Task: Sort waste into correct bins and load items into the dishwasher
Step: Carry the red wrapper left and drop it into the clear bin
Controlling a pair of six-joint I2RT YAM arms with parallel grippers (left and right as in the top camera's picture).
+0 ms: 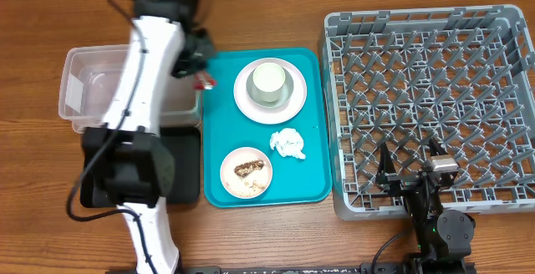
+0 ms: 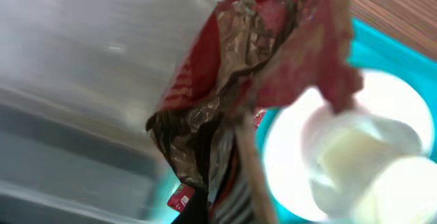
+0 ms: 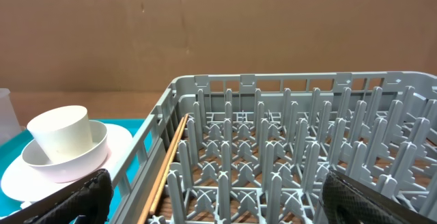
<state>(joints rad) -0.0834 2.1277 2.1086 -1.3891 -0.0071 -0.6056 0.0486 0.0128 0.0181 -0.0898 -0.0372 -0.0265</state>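
Waste-sorting step: left end effector (image 1: 199, 72) clamped on crumpled red wrapper (image 2: 259, 67), at edge of clear bin (image 1: 84, 90). Next: carry over bin, release. Right end effector (image 3: 218, 197) spread wide, empty, at dish rack (image 1: 426, 107).

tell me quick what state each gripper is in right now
left gripper: closed, holding the crumpled red wrapper
right gripper: open, holding nothing

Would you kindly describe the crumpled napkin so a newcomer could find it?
Find the teal tray left of the grey rack. Just right of its middle, below the cup's plate, lies the napkin: the only crumpled, shapeless white thing among round dishes.
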